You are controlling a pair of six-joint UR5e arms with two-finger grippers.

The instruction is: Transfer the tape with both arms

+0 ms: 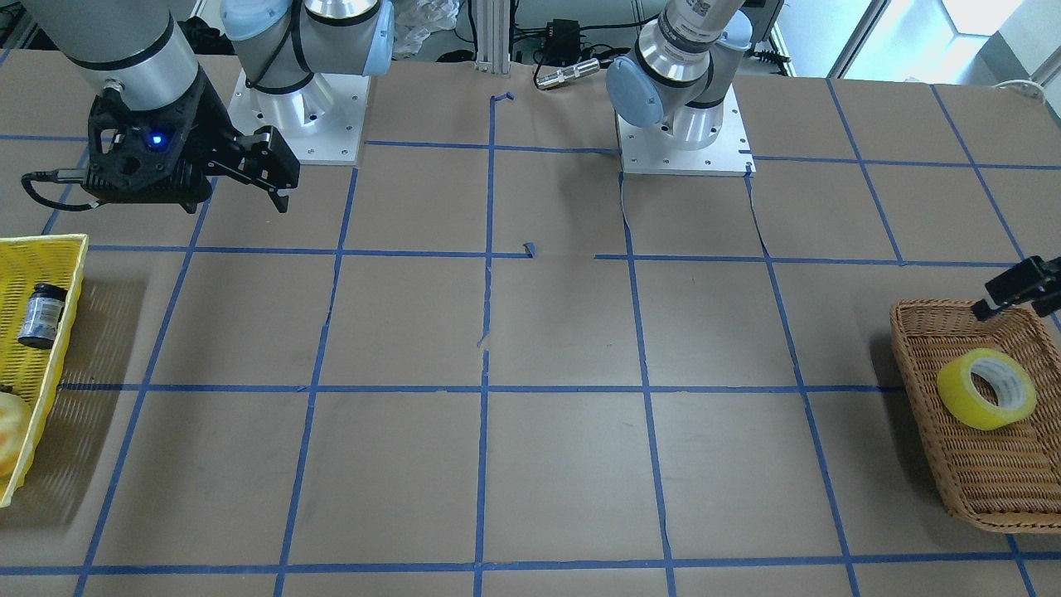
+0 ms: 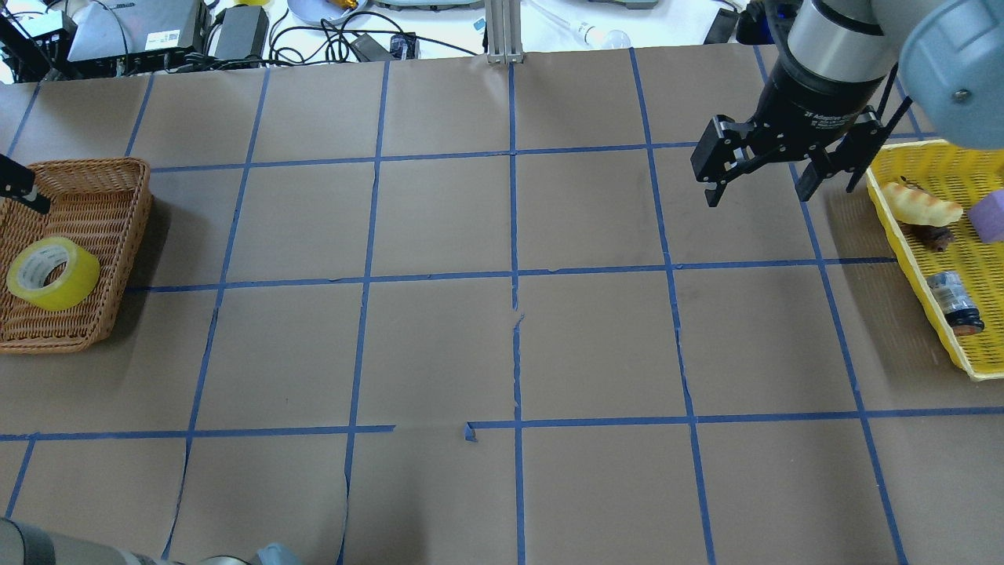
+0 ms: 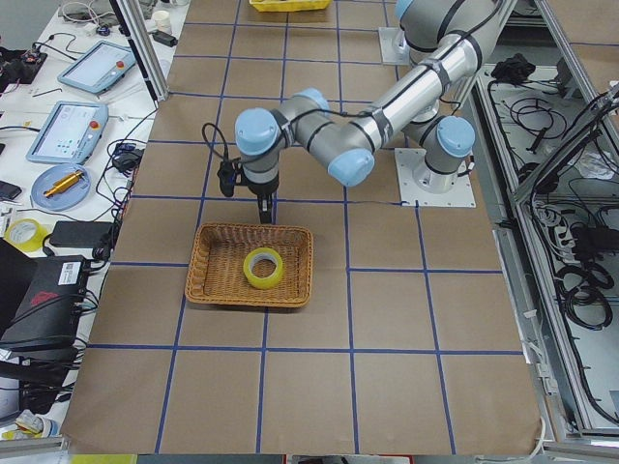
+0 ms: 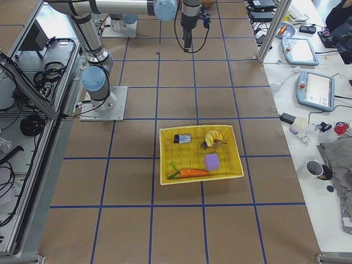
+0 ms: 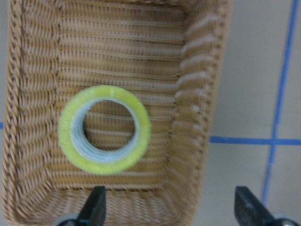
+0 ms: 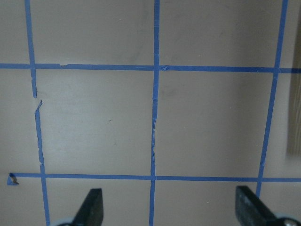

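Note:
The yellow tape roll (image 1: pixel 986 388) lies flat in a brown wicker basket (image 1: pixel 912 319), also in the overhead view (image 2: pixel 52 273) and the exterior left view (image 3: pixel 262 268). My left gripper (image 5: pixel 171 212) is open and empty. It hovers above the basket's edge (image 3: pixel 263 208), with the tape (image 5: pixel 104 129) just ahead of its left finger. Only its tip shows at the overhead view's left edge (image 2: pixel 16 184). My right gripper (image 2: pixel 762 182) is open and empty, held above the bare table far from the tape. It shows in the front view too (image 1: pixel 278 186).
A yellow plastic basket (image 2: pixel 929 149) at the table's other end holds a small dark bottle (image 2: pixel 953 302), a banana (image 4: pixel 213 136), a purple block (image 4: pixel 212 161) and a carrot (image 4: pixel 190 173). Blue tape lines grid the brown table. Cables and devices lie past the far edge.

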